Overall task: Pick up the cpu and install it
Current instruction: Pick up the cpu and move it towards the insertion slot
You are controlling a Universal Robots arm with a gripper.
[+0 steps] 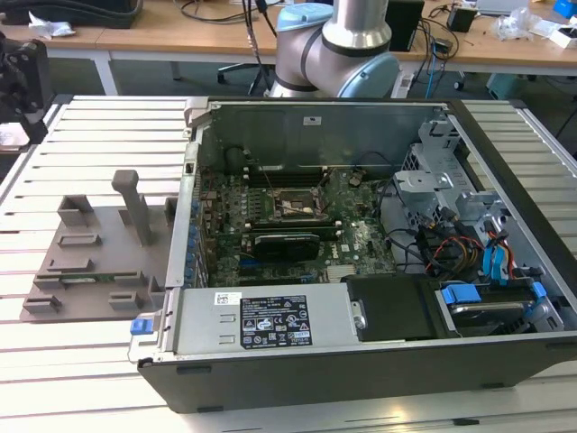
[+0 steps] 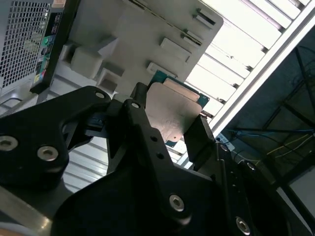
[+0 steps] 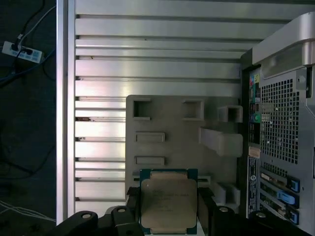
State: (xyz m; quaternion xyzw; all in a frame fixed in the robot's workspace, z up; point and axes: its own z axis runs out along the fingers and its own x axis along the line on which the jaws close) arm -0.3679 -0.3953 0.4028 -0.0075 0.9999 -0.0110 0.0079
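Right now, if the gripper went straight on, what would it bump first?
Probably the grey plastic tray: the gripper, holding the cpu, points at it, though the gap is hard to judge.

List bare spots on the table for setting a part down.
Bare slats lie beyond the grey tray and on its near side, at the exterior view's left. Crowded: the open case, with cables and drive bays at that view's right.

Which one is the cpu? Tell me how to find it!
In the first wrist view, find the big computer case, then the grey plastic tray beside it on the slatted table. The cpu is held by the black gripper over the tray's edge. It is the only flat silvery square with a blue-green rim.
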